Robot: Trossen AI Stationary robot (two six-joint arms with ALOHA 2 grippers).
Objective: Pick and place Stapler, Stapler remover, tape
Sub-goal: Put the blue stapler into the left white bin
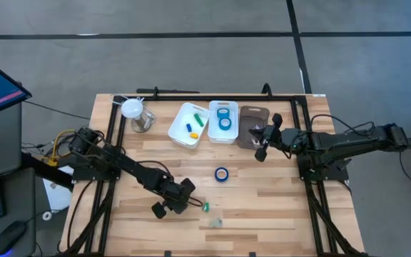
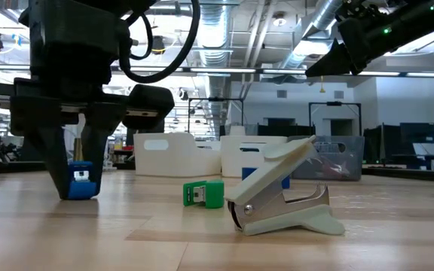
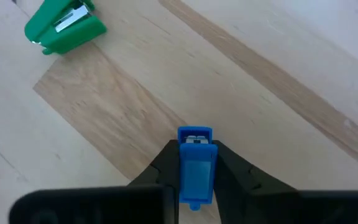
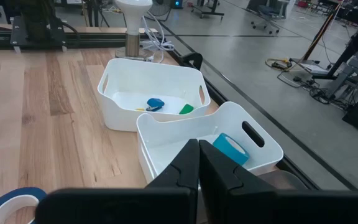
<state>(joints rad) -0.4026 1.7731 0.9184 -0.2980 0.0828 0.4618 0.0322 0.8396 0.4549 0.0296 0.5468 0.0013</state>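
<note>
A small blue stapler stands on the table between the fingers of my left gripper, which has shut on it near the table's front left. Just to its right lie a small green stapler and, nearer the front edge, a pale stapler remover, resting on one handle with the other raised. One blue tape roll lies flat at mid-table, and two more tape rolls lie in a white bin. My right gripper hangs shut over the far right, holding nothing. My left gripper pinches the blue stapler by its two long sides between its two fingers. The fingers come steeply from above, one on each side, and lie along the stapler. The stapler's underside rests on the table.
Two white bins stand at the far middle: the left bin holds small coloured pieces, the right bin the tape. A grey tray sits to their right, and a white lamp on a metal base to their left.
</note>
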